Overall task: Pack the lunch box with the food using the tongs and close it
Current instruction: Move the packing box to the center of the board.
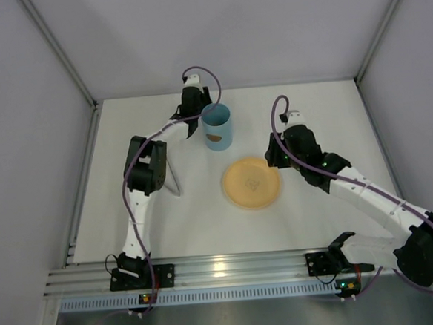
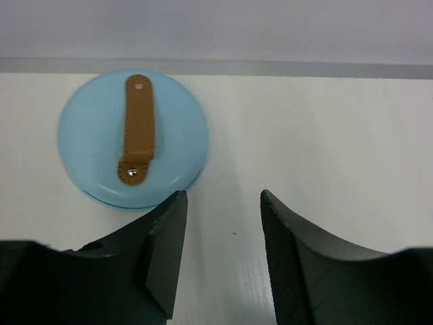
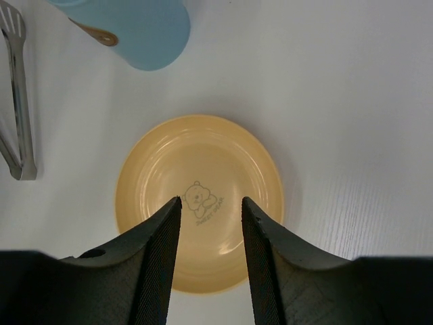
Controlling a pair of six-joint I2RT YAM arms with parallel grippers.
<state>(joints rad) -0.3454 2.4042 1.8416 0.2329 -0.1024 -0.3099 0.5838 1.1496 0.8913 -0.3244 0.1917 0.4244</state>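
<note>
— So, how far along is the packing?
— Mostly done, I'd judge. The plate [image 1: 240, 177] in the middle of the tabletop [image 1: 309, 111] is bare, with only its printed bear showing. The tongs [image 3: 19, 95] lie flat toward the left edge, touched by neither arm. No food shows anywhere, so it has presumably gone into the lunch box [image 1: 218, 129] (no view looks fully inside it).
— And the box?
— It stands upright near the far edge, a little left of the middle, and its top seems uncovered. Its lid [image 2: 132, 135], blue with a brown strap, lies flat right by the far edge.
— The grippers?
— The left gripper [image 2: 223, 203] hovers just short of the lid, jaws parted and empty. The right gripper [image 3: 211, 203] hangs over the plate, jaws likewise apart, holding nothing.
— What's left?
— Fetching the lid and closing the box.
— And the room?
— White, faintly grained tabletop, plain grey walls [image 1: 229, 28] on three sides, a metal rail [image 1: 231, 267] along the near edge
</note>
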